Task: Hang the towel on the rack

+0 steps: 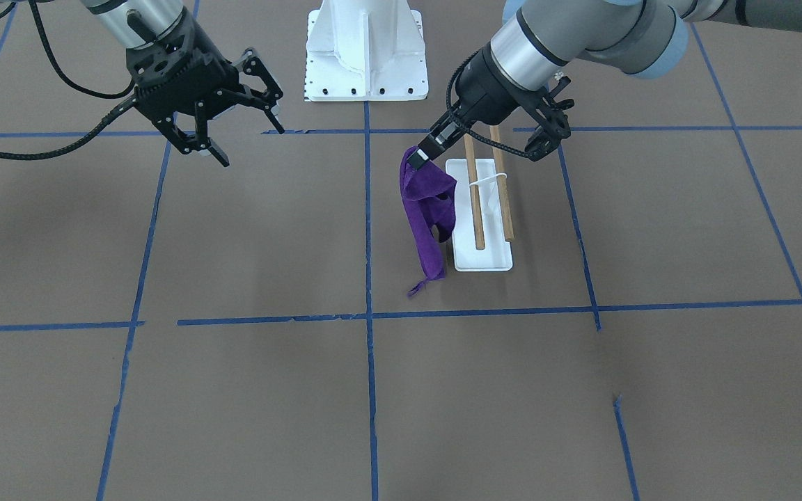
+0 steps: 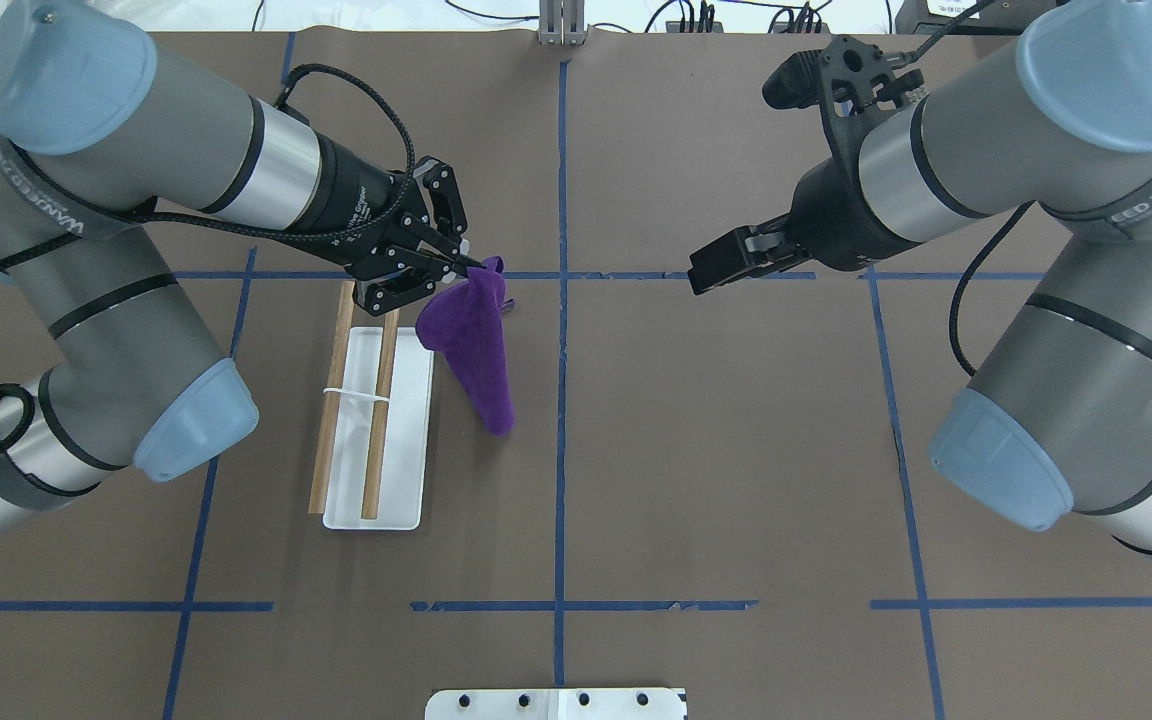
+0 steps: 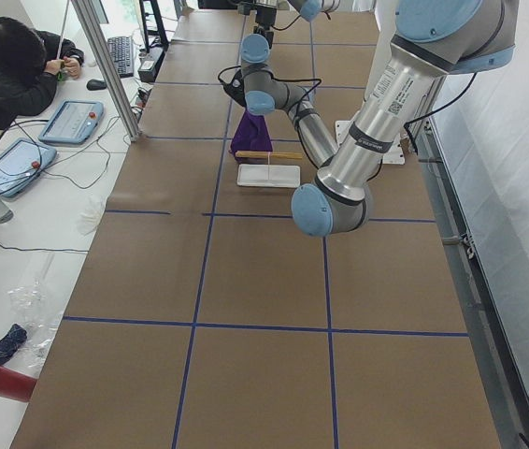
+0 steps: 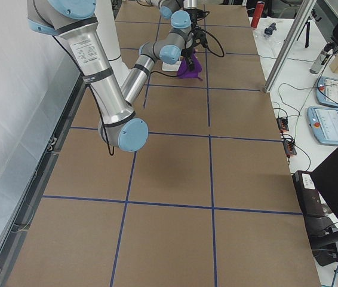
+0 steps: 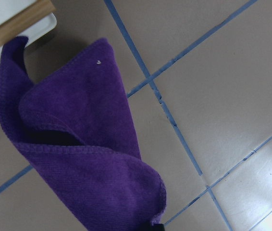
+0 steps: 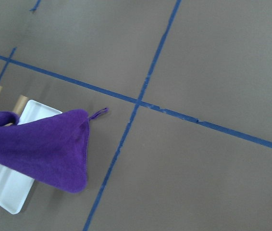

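Note:
The purple towel [image 1: 429, 216] hangs in a long fold from my left gripper [image 1: 416, 158], which is shut on its top corner. The towel [image 2: 478, 350] is off the table, right beside the rack on the side toward the table's middle, and does not lie over the bars. Its loop tag [image 1: 416, 287] dangles at the low end. The rack has a white base [image 1: 484, 259] and two wooden dowel bars [image 1: 475, 202], both bare. My right gripper [image 1: 251, 139] is open and empty, held high and well away from the towel. The towel fills the lower left of the left wrist view [image 5: 78, 154].
The large white bolted pedestal [image 1: 366, 52] stands at the robot's side of the table. Blue tape lines [image 2: 562, 400] cross the brown table surface. An operator [image 3: 12, 65] sits at a side desk with tablets, beyond the table's far edge.

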### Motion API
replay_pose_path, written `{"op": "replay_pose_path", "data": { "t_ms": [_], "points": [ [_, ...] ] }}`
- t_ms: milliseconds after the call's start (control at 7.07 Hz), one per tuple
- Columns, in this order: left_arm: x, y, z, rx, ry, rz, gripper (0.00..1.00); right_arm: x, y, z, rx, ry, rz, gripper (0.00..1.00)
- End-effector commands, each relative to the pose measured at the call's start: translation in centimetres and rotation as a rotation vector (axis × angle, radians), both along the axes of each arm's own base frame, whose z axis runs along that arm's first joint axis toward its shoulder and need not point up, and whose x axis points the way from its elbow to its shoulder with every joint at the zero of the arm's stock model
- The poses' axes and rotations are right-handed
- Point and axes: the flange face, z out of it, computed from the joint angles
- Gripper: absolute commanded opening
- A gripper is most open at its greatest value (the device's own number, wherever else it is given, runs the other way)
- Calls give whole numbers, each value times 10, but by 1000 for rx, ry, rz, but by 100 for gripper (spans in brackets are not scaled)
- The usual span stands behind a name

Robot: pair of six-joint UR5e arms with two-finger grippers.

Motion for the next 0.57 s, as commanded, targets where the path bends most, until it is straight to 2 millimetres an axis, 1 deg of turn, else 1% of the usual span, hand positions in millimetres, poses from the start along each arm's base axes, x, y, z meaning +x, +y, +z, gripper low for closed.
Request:
{"op": "replay_pose_path", "data": {
  "t_ms": [0, 141, 283, 424],
  "points": [
    [-12, 5, 30, 57, -41, 9, 0, -1, -38, 41, -102, 95, 36, 100],
    [-40, 0, 62, 111, -88, -8, 0, 0, -57, 62, -118, 134, 44, 100],
    [-59, -2, 104, 170, -155, 0, 0, 12, -73, 90, -104, 202, 22, 100],
    [-74, -5, 135, 227, -209, 11, 0, 37, -88, 105, -70, 275, -13, 100]
  ]
}}
